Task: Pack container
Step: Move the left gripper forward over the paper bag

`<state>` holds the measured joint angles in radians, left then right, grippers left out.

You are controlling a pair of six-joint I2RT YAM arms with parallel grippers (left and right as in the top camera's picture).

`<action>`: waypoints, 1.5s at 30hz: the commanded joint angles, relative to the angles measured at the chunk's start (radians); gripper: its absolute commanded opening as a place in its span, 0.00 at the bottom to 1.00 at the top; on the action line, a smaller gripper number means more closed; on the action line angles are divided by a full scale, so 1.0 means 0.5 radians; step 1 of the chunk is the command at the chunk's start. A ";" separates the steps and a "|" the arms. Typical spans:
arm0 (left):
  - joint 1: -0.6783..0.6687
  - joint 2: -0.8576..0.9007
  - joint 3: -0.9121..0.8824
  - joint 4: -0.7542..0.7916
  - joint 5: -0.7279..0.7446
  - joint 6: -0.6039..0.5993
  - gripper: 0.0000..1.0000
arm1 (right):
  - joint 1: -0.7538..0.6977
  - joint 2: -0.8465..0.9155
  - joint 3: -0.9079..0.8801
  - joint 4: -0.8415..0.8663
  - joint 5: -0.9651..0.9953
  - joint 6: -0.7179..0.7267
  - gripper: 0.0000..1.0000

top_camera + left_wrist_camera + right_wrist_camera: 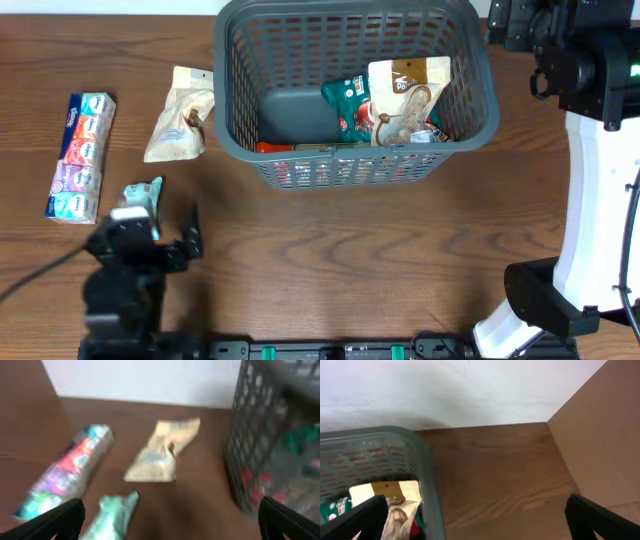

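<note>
One wooden table (350, 260) is carrying everything, and the container (340, 170) is sitting at its far edge, a little right of the middle. The basket is standing upright with its open mouth facing up, probably so that either arm can drop things in from above. It is already holding several packs. A beige pouch (405, 95) is leaning against the right wall, a green pack (348, 105) is lying beside it, and something red (275, 147) is showing low along the near wall.

Both arms are holding nothing in their jaws. The right gripper (476, 502) is hanging over the far right corner, just outside the basket's right wall, with its fingers spread wide. The left gripper (171, 504) is moving near the table's near left area, equally wide apart and aiming towards the loose packs.

Three packs are lying outside the basket. A long multi-pack (80, 155) is resting near the left edge. A crumpled beige pouch (182, 125) is lying just beside the basket's left wall. A small teal pack (145, 195) is sitting right in front of the left fingers, so it is looking like the likeliest next pick. Nothing is blocking that reach, though the basket's tall rim is calling for a lift before any drop.
</note>
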<state>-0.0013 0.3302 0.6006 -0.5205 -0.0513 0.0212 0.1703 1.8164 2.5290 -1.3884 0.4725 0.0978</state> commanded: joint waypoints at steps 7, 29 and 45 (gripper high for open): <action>-0.003 0.986 1.113 -0.702 -0.102 -0.030 0.99 | -0.011 -0.034 0.019 -0.001 0.034 -0.011 0.99; 0.198 1.925 1.392 -0.901 0.285 0.235 0.98 | -0.011 -0.034 0.019 -0.001 0.034 -0.011 0.99; 0.570 2.556 1.588 -0.688 0.714 0.419 0.98 | -0.011 -0.034 0.019 -0.001 0.034 -0.011 0.99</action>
<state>0.2852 1.5661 1.3273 -0.8654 0.2718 0.1829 0.1703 1.8164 2.5290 -1.3880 0.4728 0.0978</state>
